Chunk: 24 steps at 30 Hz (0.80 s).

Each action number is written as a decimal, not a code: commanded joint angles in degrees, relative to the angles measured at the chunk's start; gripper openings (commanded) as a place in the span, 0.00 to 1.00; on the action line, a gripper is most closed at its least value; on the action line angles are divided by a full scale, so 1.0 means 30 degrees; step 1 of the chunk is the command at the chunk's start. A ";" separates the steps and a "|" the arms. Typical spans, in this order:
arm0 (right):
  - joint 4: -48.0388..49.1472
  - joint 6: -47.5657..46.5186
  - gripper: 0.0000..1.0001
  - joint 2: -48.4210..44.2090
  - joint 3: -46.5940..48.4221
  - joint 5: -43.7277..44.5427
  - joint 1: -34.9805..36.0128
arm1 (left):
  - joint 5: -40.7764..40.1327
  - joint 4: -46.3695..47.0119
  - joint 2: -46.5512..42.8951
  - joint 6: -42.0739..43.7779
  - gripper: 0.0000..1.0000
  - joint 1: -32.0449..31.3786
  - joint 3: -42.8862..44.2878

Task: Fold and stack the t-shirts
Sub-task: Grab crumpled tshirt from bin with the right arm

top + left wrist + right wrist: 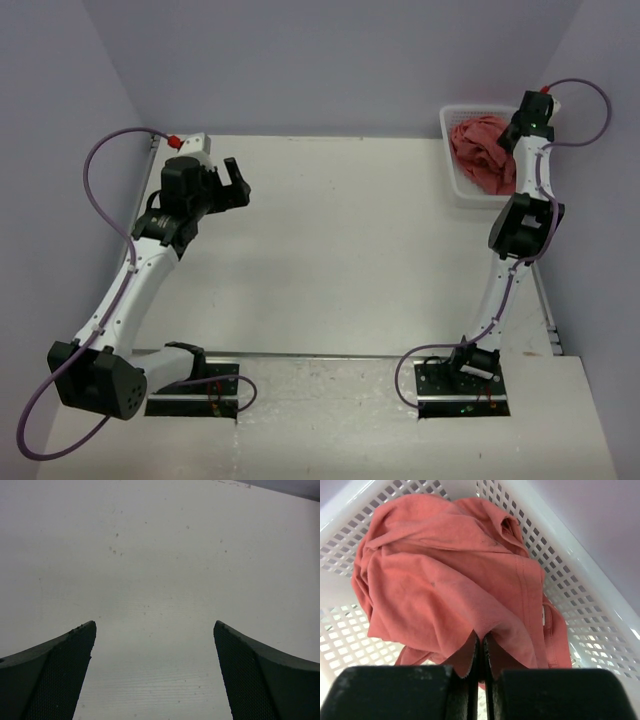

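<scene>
A crumpled brick-red t-shirt (482,152) lies bunched in the white mesh basket (452,118) at the table's far right corner. In the right wrist view the t-shirt (445,575) fills the basket (580,580), and my right gripper (481,645) is shut on a pinched fold of its cloth. From above, the right gripper is hidden behind its own wrist over the basket. My left gripper (238,183) hangs open over bare table at the far left. Its dark fingers (60,670) stand wide apart with nothing between them.
The basket sits against the back wall beside the right side wall. Both arm bases (195,385) are bolted at the near edge. Purple cables (100,190) loop out from each arm.
</scene>
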 commanded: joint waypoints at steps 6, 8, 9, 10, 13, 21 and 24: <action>-0.0080 -0.0013 0.00 0.0157 0.2036 -0.0037 -0.0393 | 0.0440 0.0680 -0.0413 0.0417 1.00 0.0005 -0.0479; 0.0241 0.0017 0.00 -0.0165 0.2360 -0.0475 -0.0393 | 0.0323 0.0768 -0.0383 0.0476 1.00 0.0005 -0.0595; 0.0242 0.0075 0.00 -0.0544 0.2623 -0.0912 -0.0393 | 0.0207 0.0797 -0.0441 0.0534 1.00 0.0005 -0.0741; 0.0300 0.0133 0.00 -0.0751 0.3032 -0.1236 -0.0393 | 0.0003 0.1058 -0.0471 0.0534 1.00 0.0005 -0.0887; 0.1586 0.0368 0.00 -0.1920 0.0494 -0.2146 -0.0218 | 0.0291 0.1295 -0.0238 0.0331 1.00 0.0005 -0.1211; 0.2703 0.0251 0.00 -0.2862 -0.1535 -0.2090 0.1508 | 0.0440 0.1412 -0.0031 -0.0109 1.00 0.0005 -0.1504; 0.3199 0.0428 0.00 -0.3241 -0.2265 -0.1534 0.2589 | 0.0440 0.1501 -0.0149 -0.0286 1.00 -0.0024 -0.1621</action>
